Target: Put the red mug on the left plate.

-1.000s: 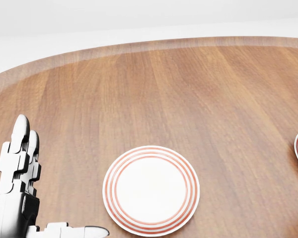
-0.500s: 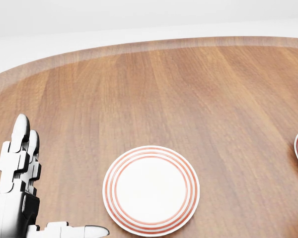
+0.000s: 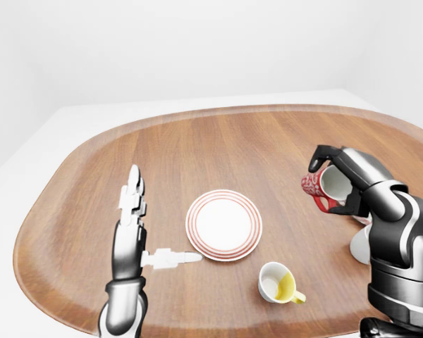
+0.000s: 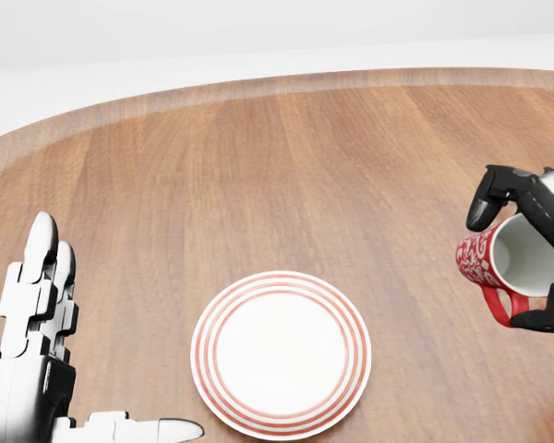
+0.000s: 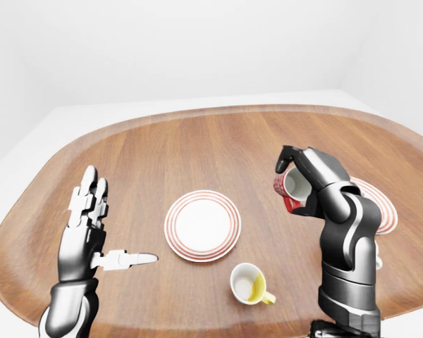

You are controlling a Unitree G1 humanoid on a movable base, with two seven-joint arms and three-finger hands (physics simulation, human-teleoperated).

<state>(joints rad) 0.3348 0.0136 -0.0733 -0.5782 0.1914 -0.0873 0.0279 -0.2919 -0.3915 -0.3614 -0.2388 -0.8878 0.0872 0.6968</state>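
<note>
The red mug (image 4: pixel 475 257), red with a white pattern and a white inside, is tilted on its side in the air at the right of the head view. My right hand (image 4: pixel 508 269) is shut round it, with dark fingers over its top and the thumb under its handle. The left plate (image 4: pixel 281 353), white with red rings, lies bare on the wooden table (image 4: pixel 286 166), left of and below the mug. My left hand (image 4: pixel 111 332) is open and empty to the left of the plate, fingers upright and thumb pointing at the plate.
A second red-ringed plate (image 5: pixel 383 211) lies behind my right arm, partly hidden. A cream mug with a yellow inside and handle (image 3: pixel 278 283) stands below and right of the left plate. The table's curved edge (image 3: pixel 28 232) runs at the left.
My right hand has come into the head view from the right, holding the red mug, and now covers the right plate's edge. The left hand has barely moved.
</note>
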